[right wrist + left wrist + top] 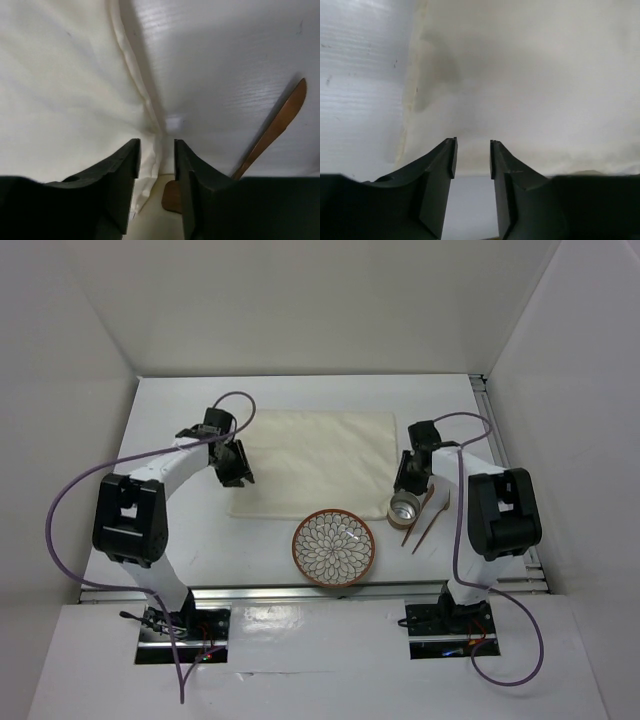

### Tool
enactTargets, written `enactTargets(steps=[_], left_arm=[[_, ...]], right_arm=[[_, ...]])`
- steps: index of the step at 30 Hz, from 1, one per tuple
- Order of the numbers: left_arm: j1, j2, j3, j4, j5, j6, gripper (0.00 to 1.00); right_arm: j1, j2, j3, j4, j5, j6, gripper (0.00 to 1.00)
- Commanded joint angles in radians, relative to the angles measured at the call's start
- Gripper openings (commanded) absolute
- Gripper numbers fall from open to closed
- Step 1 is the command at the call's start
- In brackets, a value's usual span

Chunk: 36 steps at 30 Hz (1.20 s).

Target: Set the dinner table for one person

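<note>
The dinner table (200,530) is a matte white top. A cream cloth (318,460) lies flat on its middle. My left gripper (237,472) hovers at the cloth's near left edge, open and empty; in the left wrist view its jaws (472,145) stand apart over the cloth (530,85). My right gripper (408,480) is at the cloth's right edge, open; in the right wrist view its jaws (156,145) straddle the cloth's hem (60,85) without closing on it. A patterned bowl (334,546) sits near the front edge.
A metal cup (404,508) stands just near of my right gripper. Two thin wooden utensils (428,520) lie beside it; one shows in the right wrist view (275,125). A metal rail (300,590) runs along the near edge. White walls enclose the table.
</note>
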Motion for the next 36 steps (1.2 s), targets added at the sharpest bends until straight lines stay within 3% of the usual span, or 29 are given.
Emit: enactTargets(steps=[1, 3, 5, 7, 11, 14, 16, 17, 18, 22, 26, 30, 33, 35, 36], left_arm=[[-0.013, -0.103, 0.109, -0.057, -0.041, 0.034, 0.5], [-0.036, -0.123, 0.188, -0.14, -0.057, 0.096, 0.71], [-0.059, -0.169, 0.203, -0.175, -0.047, 0.149, 0.74], [-0.099, -0.206, 0.164, -0.185, 0.002, 0.159, 0.74], [-0.208, -0.295, -0.035, -0.082, 0.203, 0.14, 0.72], [-0.275, -0.32, -0.17, 0.006, 0.263, 0.108, 0.74], [-0.294, -0.329, -0.225, 0.051, 0.304, 0.099, 0.8], [-0.31, -0.329, -0.245, 0.071, 0.314, 0.099, 0.9], [-0.311, -0.314, -0.269, 0.096, 0.314, 0.082, 0.93], [-0.349, -0.275, -0.308, 0.183, 0.367, 0.083, 0.95], [-0.367, -0.196, -0.349, 0.247, 0.422, 0.093, 0.82], [-0.389, -0.145, -0.363, 0.303, 0.45, 0.103, 0.77], [-0.413, -0.085, -0.331, 0.292, 0.43, 0.114, 0.59], [-0.413, -0.067, -0.318, 0.283, 0.43, 0.114, 0.37], [-0.413, -0.067, -0.308, 0.271, 0.418, 0.105, 0.07]], right_arm=[[-0.009, -0.03, 0.116, -0.059, 0.034, -0.036, 0.45], [-0.009, -0.03, 0.2, -0.104, 0.022, -0.05, 0.61], [0.014, -0.042, 0.256, -0.131, 0.044, -0.05, 0.77], [0.032, -0.072, 0.319, -0.161, 0.057, -0.05, 0.83], [0.064, -0.137, 0.356, -0.182, 0.083, -0.011, 0.86], [0.073, -0.22, 0.305, -0.191, 0.083, 0.0, 0.86], [0.083, -0.283, 0.255, -0.191, 0.074, 0.009, 0.86], [0.083, -0.302, 0.241, -0.191, 0.074, 0.009, 0.86], [0.083, -0.317, 0.221, -0.2, 0.074, 0.009, 0.86], [0.083, -0.351, 0.212, -0.242, 0.089, -0.012, 0.86], [0.083, -0.381, 0.189, -0.251, 0.101, -0.012, 0.87], [0.083, -0.382, 0.149, -0.219, 0.092, -0.021, 0.87], [0.073, -0.372, 0.139, -0.219, 0.092, -0.021, 0.87], [0.073, -0.372, 0.13, -0.219, 0.092, -0.021, 0.87], [0.073, -0.372, 0.13, -0.219, 0.092, -0.021, 0.87]])
